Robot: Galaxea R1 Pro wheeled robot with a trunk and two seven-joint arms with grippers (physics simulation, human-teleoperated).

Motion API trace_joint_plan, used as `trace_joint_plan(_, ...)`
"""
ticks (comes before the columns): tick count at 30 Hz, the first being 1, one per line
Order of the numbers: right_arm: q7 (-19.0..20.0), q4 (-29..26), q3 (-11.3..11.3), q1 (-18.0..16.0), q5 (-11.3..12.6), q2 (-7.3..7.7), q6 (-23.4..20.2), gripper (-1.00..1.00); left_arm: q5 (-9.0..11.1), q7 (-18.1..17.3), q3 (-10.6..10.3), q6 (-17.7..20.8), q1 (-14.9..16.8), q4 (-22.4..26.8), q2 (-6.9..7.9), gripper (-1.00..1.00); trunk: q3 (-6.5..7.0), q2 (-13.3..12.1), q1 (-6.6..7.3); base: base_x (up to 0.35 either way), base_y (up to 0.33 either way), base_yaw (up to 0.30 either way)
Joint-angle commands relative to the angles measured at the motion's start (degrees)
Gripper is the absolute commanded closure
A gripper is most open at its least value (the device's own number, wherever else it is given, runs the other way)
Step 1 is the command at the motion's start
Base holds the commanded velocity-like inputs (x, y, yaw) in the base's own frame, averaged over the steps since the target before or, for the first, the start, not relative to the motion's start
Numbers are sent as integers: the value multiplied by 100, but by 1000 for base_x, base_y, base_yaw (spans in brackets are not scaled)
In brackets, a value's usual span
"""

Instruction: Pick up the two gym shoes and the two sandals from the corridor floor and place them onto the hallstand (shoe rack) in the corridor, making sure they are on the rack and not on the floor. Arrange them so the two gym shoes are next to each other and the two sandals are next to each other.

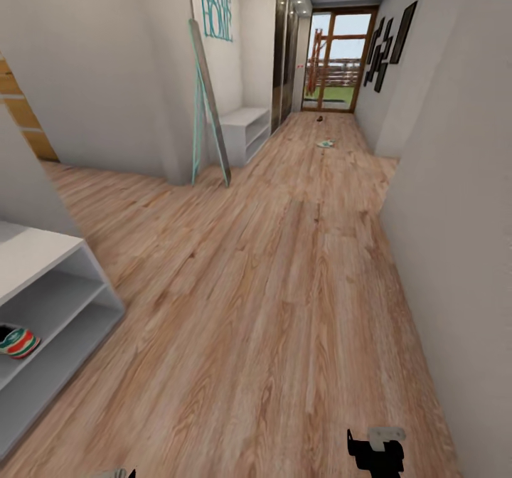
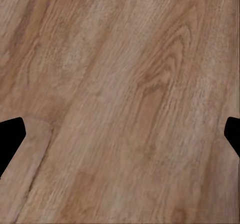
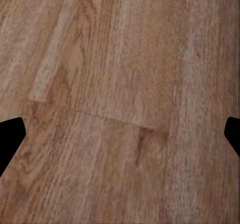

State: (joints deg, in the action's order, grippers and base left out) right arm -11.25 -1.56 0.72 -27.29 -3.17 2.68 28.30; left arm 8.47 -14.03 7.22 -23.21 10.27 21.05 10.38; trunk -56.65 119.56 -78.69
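Observation:
One gym shoe (image 1: 18, 341), white with green and red, lies on the middle tier of the light grey hallstand (image 1: 43, 261) at my near left. Far down the corridor floor (image 1: 284, 286) lies another gym shoe (image 1: 326, 144), with a small dark shape beyond it that may be a sandal (image 1: 321, 117). My right gripper (image 1: 377, 449) hangs low at the bottom edge of the head view, and a sliver of my left gripper (image 1: 117, 474) shows there too. In the wrist views both the left gripper (image 2: 120, 139) and the right gripper (image 3: 120, 139) are open over bare planks, holding nothing.
A teal-framed mirror (image 1: 210, 108) leans on the wall corner at left. Past it stands a low white bench (image 1: 245, 126), then tall cabinets. A glass door (image 1: 334, 62) ends the corridor. The right wall (image 1: 455, 215) runs close beside my right arm.

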Motion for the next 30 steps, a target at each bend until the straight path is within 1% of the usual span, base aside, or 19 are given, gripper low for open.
trace_joint_plan(1, -34, 7, 7, -5, -34, -2, 8, -100, 53, -56, 19, 0, 2, -4, -1, -100, 2, 1, -3, 338, 0, -238)
trace_joint_plan(10, -28, 7, 7, -5, -34, -4, 8, -100, 33, -52, 16, 0, 2, -4, -1, -100, 61, 1, -3, 339, 0, -235)
trace_joint_plan(21, -27, 7, 7, -6, -34, -2, 8, -100, 55, -48, 16, 0, 2, -4, -1, -100, 133, 1, -3, 339, 0, -229)
trace_joint_plan(30, -11, 7, 20, -6, -58, 13, 15, -100, 58, -40, 24, 0, 2, -4, -1, -100, 146, 1, -3, 339, 0, -49)
